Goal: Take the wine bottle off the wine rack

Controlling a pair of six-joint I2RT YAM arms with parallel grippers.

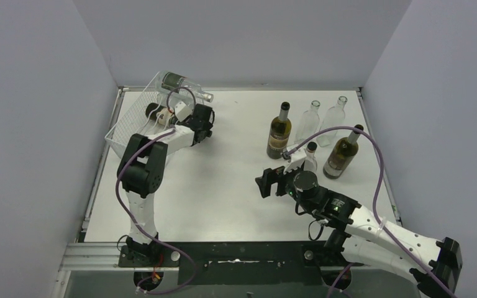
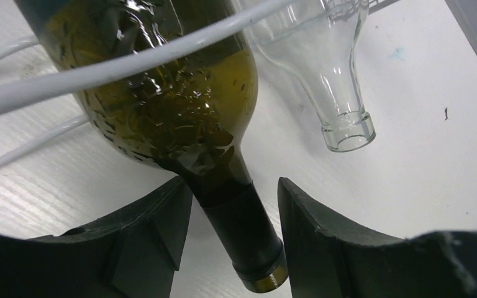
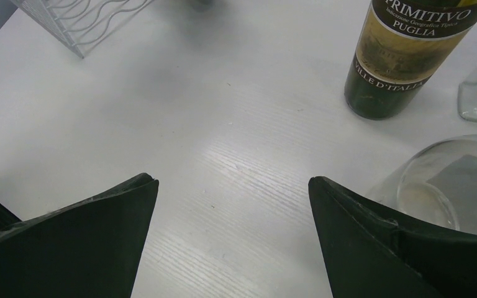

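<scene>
Left wrist view: left gripper (image 2: 233, 192) jaws part open, straddling the bottle (image 2: 161, 93) neck with slim gaps each side, not clamped yet. The bottle lies in the rack (image 2: 99, 68), neck poking out low over the table (image 2: 410, 186). Best to close square on the neck, then draw it out along its axis, steering clear of the clear bottle (image 2: 323, 62) alongside. Right gripper (image 3: 233, 205) is wide open, holding nothing.

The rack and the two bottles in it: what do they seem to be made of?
The rack looks like thin glossy white wire, probably coated metal. The dark bottle is olive-green glass, translucent with sharp reflections. The clear bottle is colourless glass; the table shows through.
</scene>
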